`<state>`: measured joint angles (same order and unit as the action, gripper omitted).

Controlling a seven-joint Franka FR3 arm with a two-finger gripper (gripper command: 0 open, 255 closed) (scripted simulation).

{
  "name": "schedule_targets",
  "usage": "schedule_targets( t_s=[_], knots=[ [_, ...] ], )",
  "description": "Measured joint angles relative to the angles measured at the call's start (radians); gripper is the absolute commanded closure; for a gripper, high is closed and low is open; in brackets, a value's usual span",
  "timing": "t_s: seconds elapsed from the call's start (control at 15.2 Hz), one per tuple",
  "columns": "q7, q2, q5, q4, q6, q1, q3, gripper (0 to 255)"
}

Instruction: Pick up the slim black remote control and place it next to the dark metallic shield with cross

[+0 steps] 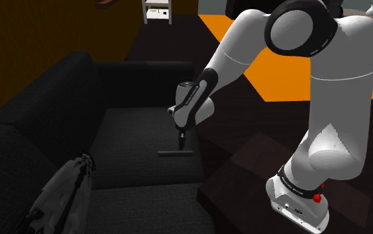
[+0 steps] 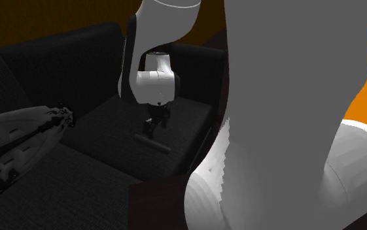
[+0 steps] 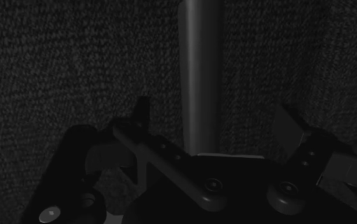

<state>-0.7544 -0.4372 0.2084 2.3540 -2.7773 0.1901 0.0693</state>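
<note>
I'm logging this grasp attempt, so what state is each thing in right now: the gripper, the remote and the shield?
gripper: open, low over the remote, fingers on either side of it without touching.
slim black remote control: lying flat on the dark sofa seat, not held.
grey shield: resting on the sofa, well apart from the remote, untouched.

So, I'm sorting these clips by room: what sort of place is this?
Most likely a living room. The arm works over a dark fabric sofa, a small white shelf unit stands in the background, and there is open orange floor beyond.
</note>
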Motion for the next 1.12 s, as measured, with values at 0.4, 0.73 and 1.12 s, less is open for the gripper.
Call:
schedule_targets(
  t_s=[0.4, 0.73, 1.12],
  knots=[
    [-0.028, -0.142, -0.002, -0.064, -0.074, 0.001, 0.016, 0],
    [-0.031, -0.202, 0.001, -0.085, -0.113, 0.002, 0.021, 0],
    [-0.032, -0.209, 0.001, -0.090, -0.116, 0.002, 0.021, 255]
  ],
)
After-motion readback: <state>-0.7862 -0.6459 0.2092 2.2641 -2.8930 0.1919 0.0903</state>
